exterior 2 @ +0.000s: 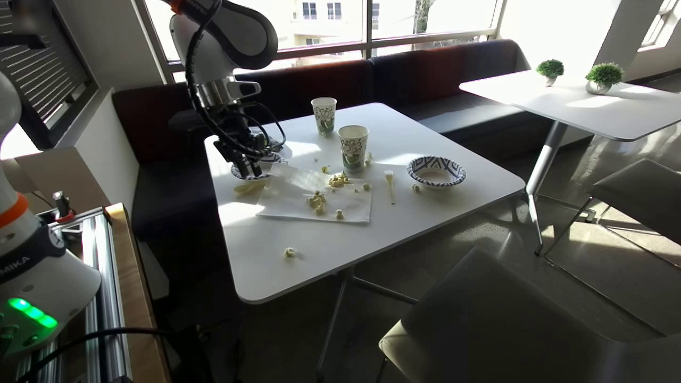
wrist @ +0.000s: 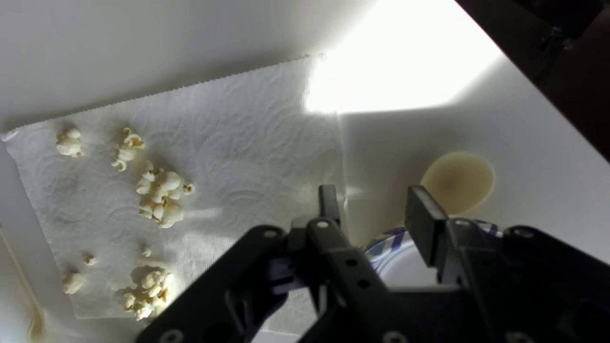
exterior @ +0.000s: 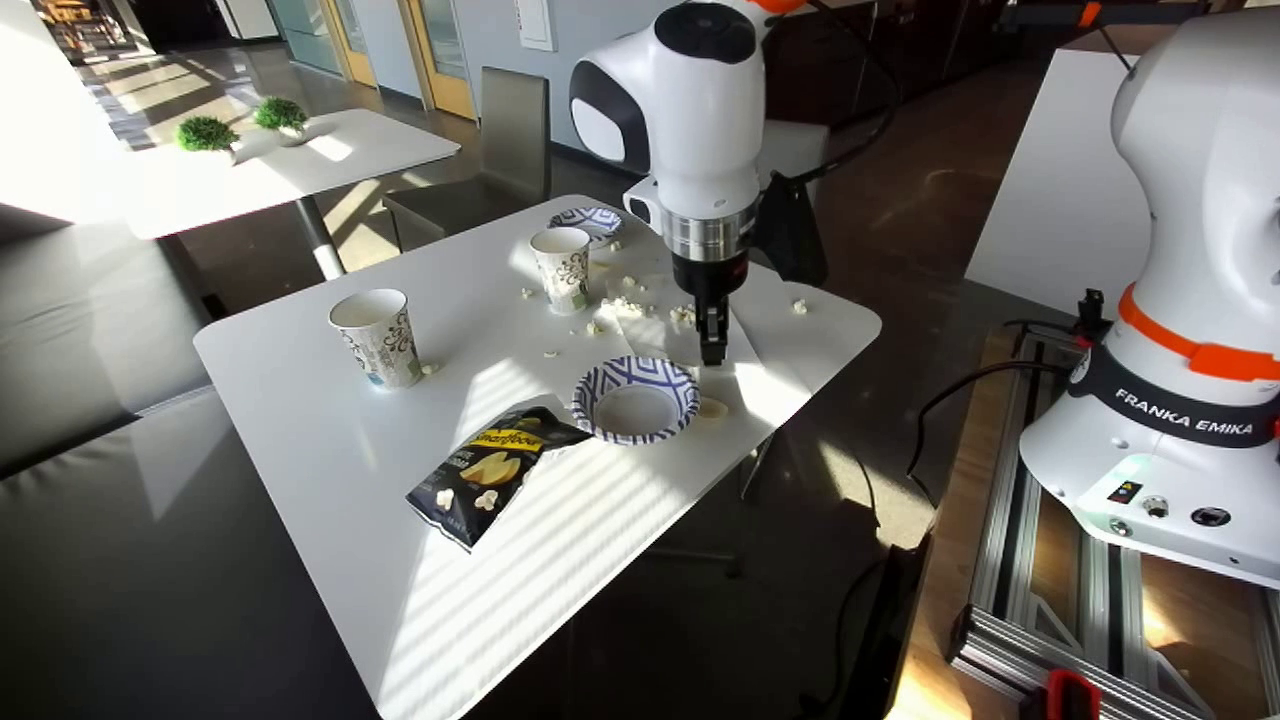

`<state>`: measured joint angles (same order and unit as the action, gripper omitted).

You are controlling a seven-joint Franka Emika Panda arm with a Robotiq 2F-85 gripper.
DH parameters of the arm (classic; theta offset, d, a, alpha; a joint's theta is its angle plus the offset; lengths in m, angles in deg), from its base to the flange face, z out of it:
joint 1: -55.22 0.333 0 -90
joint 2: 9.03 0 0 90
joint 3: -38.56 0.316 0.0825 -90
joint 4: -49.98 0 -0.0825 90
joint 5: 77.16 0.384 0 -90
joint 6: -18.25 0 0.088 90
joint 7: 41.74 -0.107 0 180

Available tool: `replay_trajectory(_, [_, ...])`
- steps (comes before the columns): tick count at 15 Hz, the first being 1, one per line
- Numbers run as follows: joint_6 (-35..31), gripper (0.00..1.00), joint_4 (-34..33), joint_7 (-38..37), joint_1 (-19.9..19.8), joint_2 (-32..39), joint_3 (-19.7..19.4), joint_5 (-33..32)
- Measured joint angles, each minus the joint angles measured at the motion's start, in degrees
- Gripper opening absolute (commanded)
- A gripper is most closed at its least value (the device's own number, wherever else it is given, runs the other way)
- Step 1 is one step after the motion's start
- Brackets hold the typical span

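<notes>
the parted, empty hand [wrist: 373,207] is being held near a bowl [exterior: 640,372]; some popcorn [wrist: 167,183] is seemingly being kept clean by paper towel [wrist: 267,143].

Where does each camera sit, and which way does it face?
An exterior view: raised beside the table, facing doors; arm, hand and base show.
An exterior view: behind a chair, facing bench and windows; arm, hand and base show.
Wrist view: on the arm, facing down at napkin; hand shows.
Both exterior views share table and cups.
</notes>
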<state>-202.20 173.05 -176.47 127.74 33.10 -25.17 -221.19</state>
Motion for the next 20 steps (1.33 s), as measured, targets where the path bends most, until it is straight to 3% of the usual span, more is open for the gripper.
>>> replay_trajectory(4, [1.1,1.0,4.2,-1.0,5.1,0.5,-5.2,0.0])
replay_trajectory(10, [16.3,1.0,11.6,1.2,10.9,-2.2,-9.9,1.5])
replay_trajectory(14, [31.5,1.0,19.2,9.2,12.6,-7.7,-10.0,8.4])
replay_trajectory(17, [32.6,1.0,20.6,16.6,12.3,-8.9,-11.1,14.2])
replay_trajectory(20, [32.6,1.0,20.5,17.0,12.3,-8.8,-11.1,14.5])
